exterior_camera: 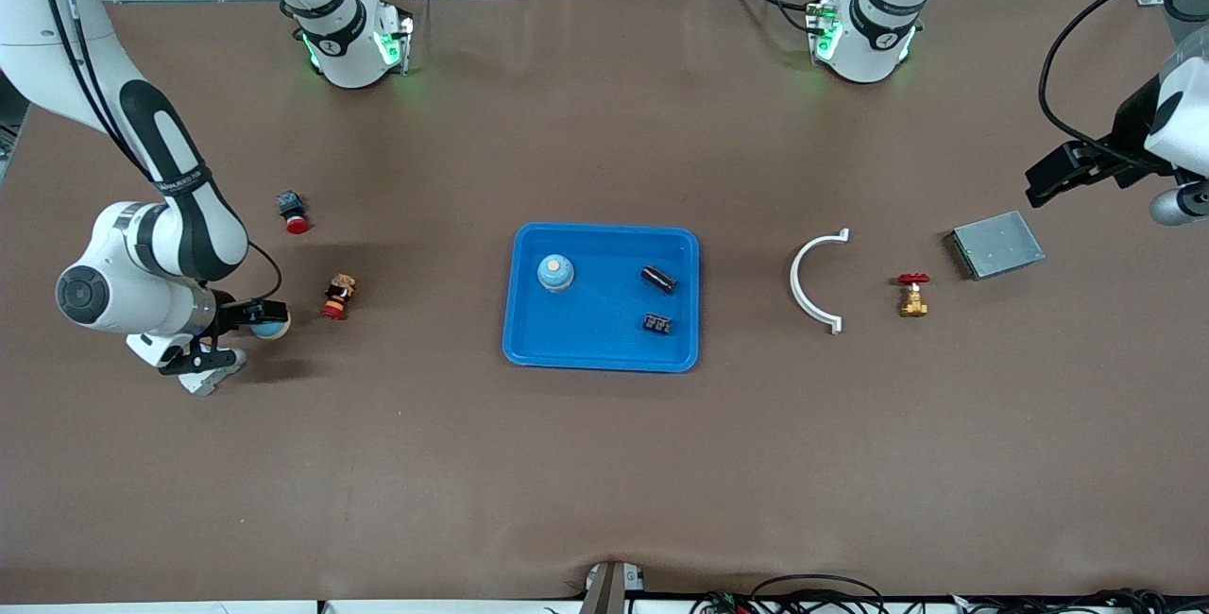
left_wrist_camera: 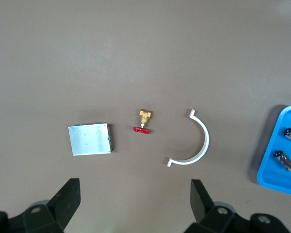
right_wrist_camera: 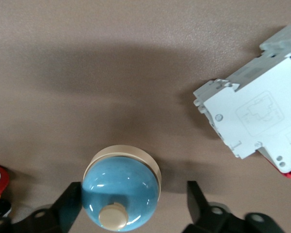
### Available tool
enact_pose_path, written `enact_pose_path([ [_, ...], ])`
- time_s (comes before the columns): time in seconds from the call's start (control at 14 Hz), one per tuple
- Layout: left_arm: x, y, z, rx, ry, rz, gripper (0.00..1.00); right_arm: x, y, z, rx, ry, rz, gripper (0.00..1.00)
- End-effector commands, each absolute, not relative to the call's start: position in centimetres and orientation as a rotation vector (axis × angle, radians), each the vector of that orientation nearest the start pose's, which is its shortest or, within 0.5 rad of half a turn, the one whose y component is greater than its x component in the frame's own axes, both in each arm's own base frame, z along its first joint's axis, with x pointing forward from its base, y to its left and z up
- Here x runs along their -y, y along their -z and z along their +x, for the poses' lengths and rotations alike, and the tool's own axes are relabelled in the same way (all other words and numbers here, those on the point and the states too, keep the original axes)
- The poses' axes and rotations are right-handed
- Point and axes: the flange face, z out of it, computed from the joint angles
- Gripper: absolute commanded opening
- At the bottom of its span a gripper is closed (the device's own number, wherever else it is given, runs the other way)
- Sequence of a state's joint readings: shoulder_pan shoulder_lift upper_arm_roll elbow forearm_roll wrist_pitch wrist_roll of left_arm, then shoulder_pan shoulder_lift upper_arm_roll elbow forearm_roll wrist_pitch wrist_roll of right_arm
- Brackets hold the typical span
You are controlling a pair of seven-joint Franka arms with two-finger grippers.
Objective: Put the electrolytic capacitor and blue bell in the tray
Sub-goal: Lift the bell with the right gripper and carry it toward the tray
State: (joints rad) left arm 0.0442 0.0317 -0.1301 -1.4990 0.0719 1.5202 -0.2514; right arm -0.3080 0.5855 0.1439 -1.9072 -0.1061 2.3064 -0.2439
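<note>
The bright-blue tray [exterior_camera: 604, 349] lies mid-table. In it lie a black cylindrical electrolytic capacitor [exterior_camera: 658, 279], a small black component [exterior_camera: 658, 322] and a blue bell [exterior_camera: 555, 272]. A second blue bell [exterior_camera: 274, 326] with a cream base stands on the table toward the right arm's end. My right gripper [exterior_camera: 257, 314] is low and open, with its fingers on either side of this bell [right_wrist_camera: 121, 187]. My left gripper [exterior_camera: 1050, 181] is open and empty, up over the left arm's end of the table. The left wrist view shows the tray's edge [left_wrist_camera: 266, 170] and the capacitor [left_wrist_camera: 284, 160].
A red push button [exterior_camera: 295, 213] and a small red-and-yellow push button lie beside the right gripper. A white circuit breaker [right_wrist_camera: 254, 116] lies close to the bell. A white half-ring [exterior_camera: 812, 281], a brass valve [exterior_camera: 912, 296] and a metal box [exterior_camera: 996, 244] lie toward the left arm's end.
</note>
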Motion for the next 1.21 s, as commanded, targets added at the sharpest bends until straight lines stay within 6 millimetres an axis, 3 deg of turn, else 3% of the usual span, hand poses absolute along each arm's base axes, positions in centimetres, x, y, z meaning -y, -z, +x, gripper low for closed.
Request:
enact_pose_path([
  [0.0, 2.9, -64.4, 53.8, 0.193, -0.002, -3.093, 1.0, 10.4, -17.5, 60.1, 0.253, -0.261, -3.087, 0.63],
  [0.29, 1.9, -64.9, 53.3, 0.136, 0.015, -3.095, 1.0, 10.4, -17.5, 60.1, 0.253, -0.261, -3.087, 0.21],
  [0.36, 1.8, -64.9, 53.5, 0.136, 0.015, -3.097, 1.0, 10.4, -17.5, 60.1, 0.255, -0.266, -3.086, 0.15],
  [0.57, 2.2, -64.7, 53.6, 0.127, 0.012, -3.099, 1.0, 10.3, -18.1, 60.0, 0.252, -0.283, -3.084, 0.14],
  [0.86, 2.8, -63.9, 55.0, 0.137, 0.041, -3.105, 1.0, 9.4, -22.1, 60.6, 0.247, -0.275, -3.098, 0.14],
  [1.0, 2.8, -62.8, 55.8, 0.124, 0.013, -3.104, 1.0, 8.3, -24.1, 61.0, 0.201, -0.293, -3.105, 0.14],
  [1.14, 3.1, -62.8, 55.8, 0.101, 0.013, -3.103, 1.0, 5.8, -26.3, 61.6, 0.119, -0.324, -3.126, 0.14],
])
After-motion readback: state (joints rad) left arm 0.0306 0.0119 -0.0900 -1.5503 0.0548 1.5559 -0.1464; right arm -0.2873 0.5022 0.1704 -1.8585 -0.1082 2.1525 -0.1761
